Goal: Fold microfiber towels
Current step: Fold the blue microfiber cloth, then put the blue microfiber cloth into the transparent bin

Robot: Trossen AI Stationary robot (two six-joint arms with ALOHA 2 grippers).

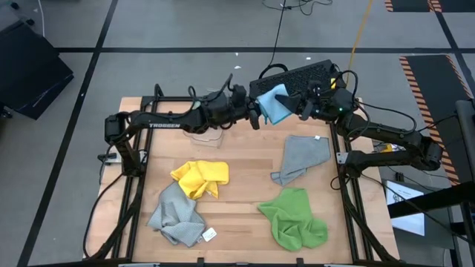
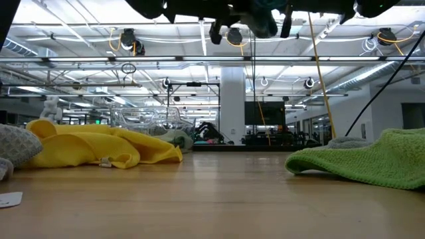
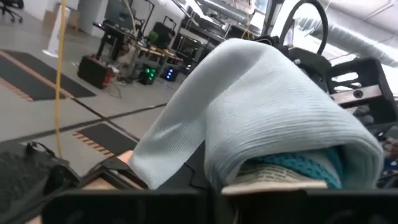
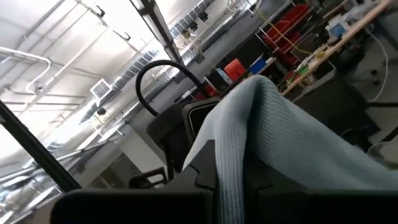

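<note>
I see both arms raised over the table's (image 1: pixel 245 167) far edge, meeting near its middle with a light blue towel (image 1: pixel 275 104) stretched between them. My left gripper (image 1: pixel 257 115) grasps one side of that cloth; in the left wrist view the light blue towel (image 3: pixel 261 118) drapes thickly over the fingers, which pinch it. My right gripper (image 1: pixel 306 108) is clenched on the opposite side, and in the right wrist view the cloth (image 4: pixel 273 143) hangs across the fingers.

Four other towels lie on the wood. A yellow towel (image 1: pixel 200 178) sits crumpled left of centre. A grey towel with a white tag (image 1: pixel 177 215) is bunched near the front left corner, touching the yellow one. A second grey towel (image 1: pixel 302 158) lies toward the right edge. A bright green towel (image 1: pixel 293 219) is heaped near the front right corner.
</note>
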